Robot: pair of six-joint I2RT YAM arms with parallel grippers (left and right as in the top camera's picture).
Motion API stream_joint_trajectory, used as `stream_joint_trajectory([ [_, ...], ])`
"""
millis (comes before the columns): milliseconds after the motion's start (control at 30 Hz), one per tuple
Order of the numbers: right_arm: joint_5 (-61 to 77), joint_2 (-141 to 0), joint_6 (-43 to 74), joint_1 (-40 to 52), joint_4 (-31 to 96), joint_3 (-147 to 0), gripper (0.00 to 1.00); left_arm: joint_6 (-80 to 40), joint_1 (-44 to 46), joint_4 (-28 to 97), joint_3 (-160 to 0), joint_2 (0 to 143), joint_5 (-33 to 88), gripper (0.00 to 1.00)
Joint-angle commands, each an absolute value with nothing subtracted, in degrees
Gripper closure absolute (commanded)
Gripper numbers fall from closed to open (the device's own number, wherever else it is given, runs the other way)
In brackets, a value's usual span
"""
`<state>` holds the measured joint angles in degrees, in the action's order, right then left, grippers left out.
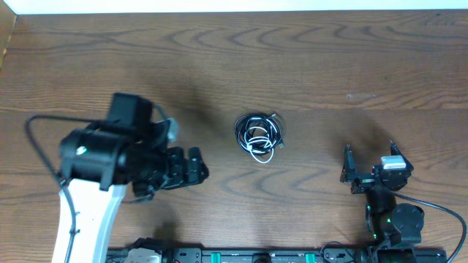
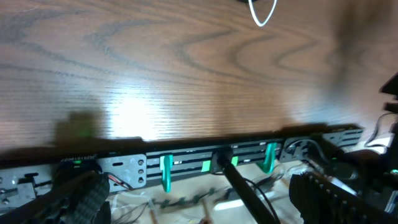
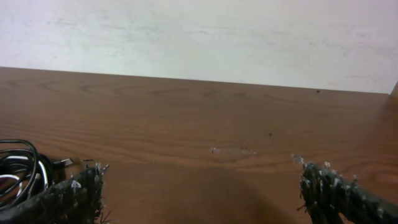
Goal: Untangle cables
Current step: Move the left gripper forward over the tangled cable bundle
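A small coiled bundle of thin, glossy black cables (image 1: 257,128) lies near the middle of the overhead frame on the brown worktop (image 1: 307,58), whose wood grain shows in long, wavy bands. A shorter white cable (image 1: 257,149) is looped through the lower part of the coil. The strands curl in overlapping rings, and small plug ends poke out on the right side.

The left claw (image 1: 191,166), black and blocky, sits left of centre in the overhead frame at the end of a white and black arm, well apart from the bundle. In the left wrist view the claw (image 2: 202,186) stands wide, with its two dark, ribbed fingers (image 2: 84,196) in the lower corners of the frame. A thin loop of the white cable (image 2: 262,14) shows at the top edge, right of centre. A black metal rail (image 2: 124,165) with green clips runs across the lower part of that view.

The right claw (image 1: 370,151) is at the lower right of the overhead frame, also well apart from the bundle, and its fingers are spread wide. In the right wrist view the claw (image 3: 202,180) shows rough, bristly dark fingers (image 3: 339,196) at the lower left and lower right. The black cables (image 3: 18,163) lie at the left edge, just beyond the left finger. A pale, matte wall (image 3: 186,31) fills the top of that frame.
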<state>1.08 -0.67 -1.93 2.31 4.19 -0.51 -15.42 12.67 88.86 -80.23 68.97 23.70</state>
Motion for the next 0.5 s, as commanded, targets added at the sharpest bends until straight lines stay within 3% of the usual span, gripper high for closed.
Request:
stream_joint_trajectory([
  [0,0.99,-0.32,-2.20,2.35,4.29,-0.32,0.01,-19.73,17.04,88.58,-80.03,72.12,18.28,0.02],
  [467,0.99,-0.32,-2.20,2.33,4.29,-0.32,0.01,-23.51,29.63,85.34,-80.01,83.77,14.68,0.02],
])
